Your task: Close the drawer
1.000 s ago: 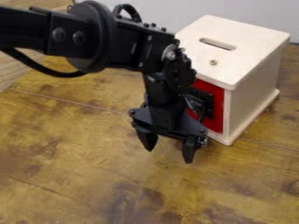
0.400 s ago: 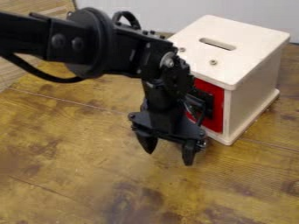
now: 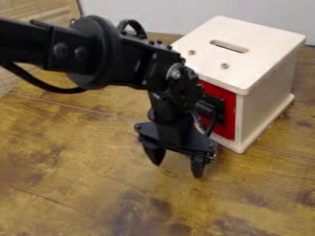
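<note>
One arm reaches in from the upper left of the frame, and your hand (image 3: 180, 159) hangs at lower centre, fingers pointing down at the worktop (image 3: 74, 184) and spread apart, with nothing between them. Just right of the wrist sits the drawer (image 3: 223, 108), its red front showing in the left face of the cube (image 3: 246, 64) at centre right. The black handle is mostly hidden behind the arm, so you cannot tell whether the wrist touches it. The red front seems nearly flush with the cube, so little travel looks left. What matters for you: the drawer lies to the right of the hand and slightly up-frame, and it slides along that same line, so the push should go rightward, into the cube.
</note>
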`<state>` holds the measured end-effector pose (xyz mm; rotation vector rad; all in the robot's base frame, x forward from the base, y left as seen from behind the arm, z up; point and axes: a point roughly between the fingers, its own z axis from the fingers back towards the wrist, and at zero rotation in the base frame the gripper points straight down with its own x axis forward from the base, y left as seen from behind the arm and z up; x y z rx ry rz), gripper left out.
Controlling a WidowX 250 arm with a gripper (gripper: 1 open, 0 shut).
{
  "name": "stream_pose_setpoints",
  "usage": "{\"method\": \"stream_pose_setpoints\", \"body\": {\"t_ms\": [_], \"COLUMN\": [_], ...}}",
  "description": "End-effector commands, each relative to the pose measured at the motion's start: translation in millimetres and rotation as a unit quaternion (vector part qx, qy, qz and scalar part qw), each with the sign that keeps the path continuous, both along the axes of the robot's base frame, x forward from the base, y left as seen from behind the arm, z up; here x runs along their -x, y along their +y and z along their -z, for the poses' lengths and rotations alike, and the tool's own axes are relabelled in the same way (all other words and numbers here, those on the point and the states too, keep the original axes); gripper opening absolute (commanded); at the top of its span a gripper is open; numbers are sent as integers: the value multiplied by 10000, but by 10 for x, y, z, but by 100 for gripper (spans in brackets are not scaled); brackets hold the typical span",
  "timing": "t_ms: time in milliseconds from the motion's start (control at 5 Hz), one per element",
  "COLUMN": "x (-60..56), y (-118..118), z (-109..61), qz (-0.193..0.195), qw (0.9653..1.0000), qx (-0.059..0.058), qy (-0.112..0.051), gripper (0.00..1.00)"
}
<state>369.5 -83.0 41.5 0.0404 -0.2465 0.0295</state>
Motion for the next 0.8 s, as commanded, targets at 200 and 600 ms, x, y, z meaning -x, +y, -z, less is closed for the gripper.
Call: {"method": "stream_pose_setpoints", "body": {"t_ms": [200, 600], "x": [-59, -45], "y": [-59, -68], "z": [-389, -357], "qz": [62, 31], "qw": [9986, 9982], "qx": [85, 107], "qy": [-522, -592], "gripper": [100, 100]}}
